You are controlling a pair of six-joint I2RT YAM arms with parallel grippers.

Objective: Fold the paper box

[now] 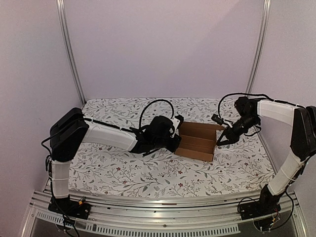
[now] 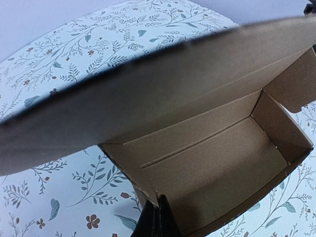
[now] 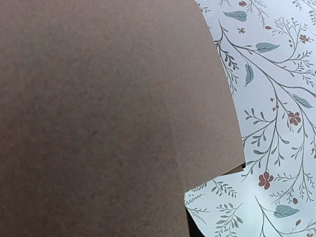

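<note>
As left gripper (image 2: 158, 217) sat clenched at paper box (image 1: 197, 143), right gripper (image 1: 220, 142) was unreadable. Card seemed light, stiff; flap edges suited gripping.

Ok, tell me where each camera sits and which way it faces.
Top external: high behind the bases, looking down on the floral table; left arm and right arm flank the paper box.
Left wrist: on the left arm, looking into the open box; the left tool shows at bottom.
Right wrist: close against a cardboard flap; nothing of its arm clearly shows.
Shared: all three see the box and floral table.
</note>
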